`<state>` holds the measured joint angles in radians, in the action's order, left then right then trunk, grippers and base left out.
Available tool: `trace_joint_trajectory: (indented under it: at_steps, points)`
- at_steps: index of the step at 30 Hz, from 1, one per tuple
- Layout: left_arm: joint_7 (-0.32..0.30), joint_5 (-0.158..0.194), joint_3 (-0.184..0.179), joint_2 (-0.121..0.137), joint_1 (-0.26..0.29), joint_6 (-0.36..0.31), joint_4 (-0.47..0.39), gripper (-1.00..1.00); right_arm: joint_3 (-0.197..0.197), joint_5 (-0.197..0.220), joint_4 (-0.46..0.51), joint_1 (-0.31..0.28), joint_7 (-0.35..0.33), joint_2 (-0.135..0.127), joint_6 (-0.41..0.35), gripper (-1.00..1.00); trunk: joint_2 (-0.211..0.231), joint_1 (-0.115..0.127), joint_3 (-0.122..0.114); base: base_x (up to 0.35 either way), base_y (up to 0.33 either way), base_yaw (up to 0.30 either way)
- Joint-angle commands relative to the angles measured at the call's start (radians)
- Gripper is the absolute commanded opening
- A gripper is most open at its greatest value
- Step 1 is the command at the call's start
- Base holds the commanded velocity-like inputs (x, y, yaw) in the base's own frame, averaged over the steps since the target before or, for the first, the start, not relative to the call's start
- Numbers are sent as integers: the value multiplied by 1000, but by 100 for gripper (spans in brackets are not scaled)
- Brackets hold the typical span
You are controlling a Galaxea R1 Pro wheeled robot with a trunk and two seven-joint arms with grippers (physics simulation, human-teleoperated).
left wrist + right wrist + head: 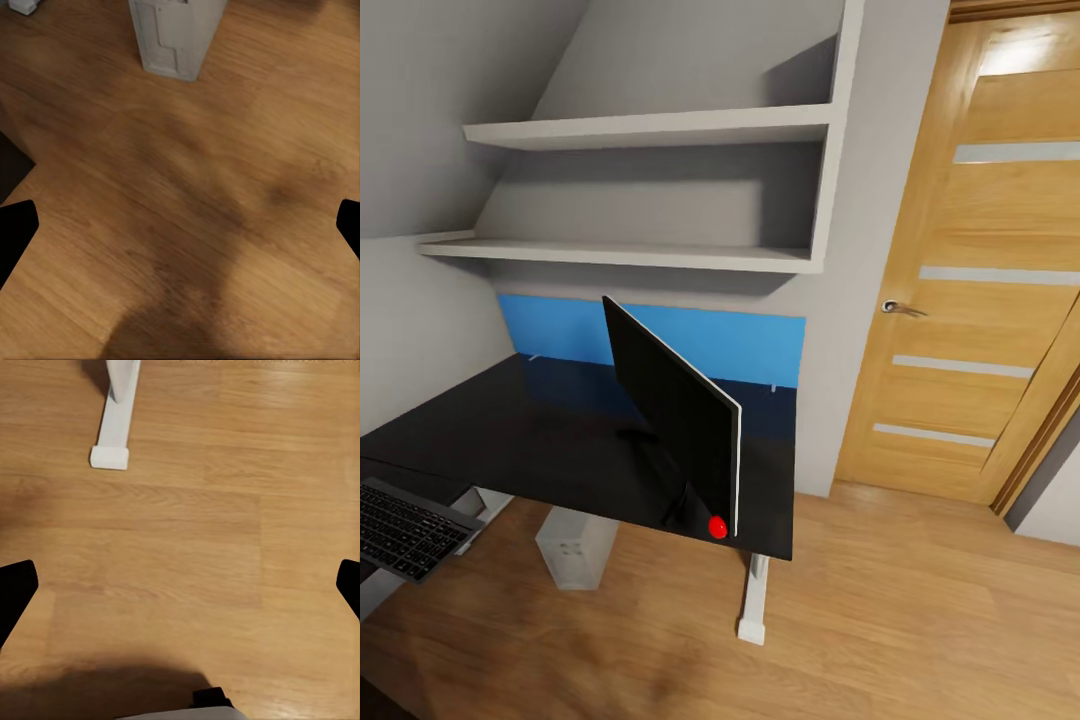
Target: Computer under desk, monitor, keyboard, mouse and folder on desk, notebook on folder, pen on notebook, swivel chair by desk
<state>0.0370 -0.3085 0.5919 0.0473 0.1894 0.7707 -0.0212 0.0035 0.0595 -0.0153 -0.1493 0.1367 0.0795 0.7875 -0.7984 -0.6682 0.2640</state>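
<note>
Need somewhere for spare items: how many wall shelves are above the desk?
2: an upper shelf and a lower shelf, both on the grey wall above the desk.

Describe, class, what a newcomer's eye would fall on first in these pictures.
The black monitor stands edge-on at the near right corner of the glossy black desk, a red dot at its lower corner. Behind runs a bright blue panel, and an oak door stands to the right. A grey computer sits under the desk.

The desk [540, 440] is glossy black with a blue back panel [750, 345] and white leg [753, 600], the monitor [670, 410] black with a red dot, the computer [575, 548] silver-grey, the keyboard [405, 525] dark-keyed, the door [990, 280] oak with pale stripes.
</note>
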Motion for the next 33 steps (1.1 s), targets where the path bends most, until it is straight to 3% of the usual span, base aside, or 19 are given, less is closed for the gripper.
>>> trace_joint_trajectory:
  at_steps: [1,13,33]
  points:
    - [4,-11,6,0,1,3,1,100,1,6,-2,-1,-1,0,5,100,-1,0,1,198,0,0]
    - [5,-9,8,0,1,-1,1,100,0,7,-2,-1,0,4,5,100,-1,0,1,260,-51,31]
    - [4,-9,8,-1,1,-3,1,100,-1,9,-2,-1,1,6,4,100,-1,0,4,25,-45,253]
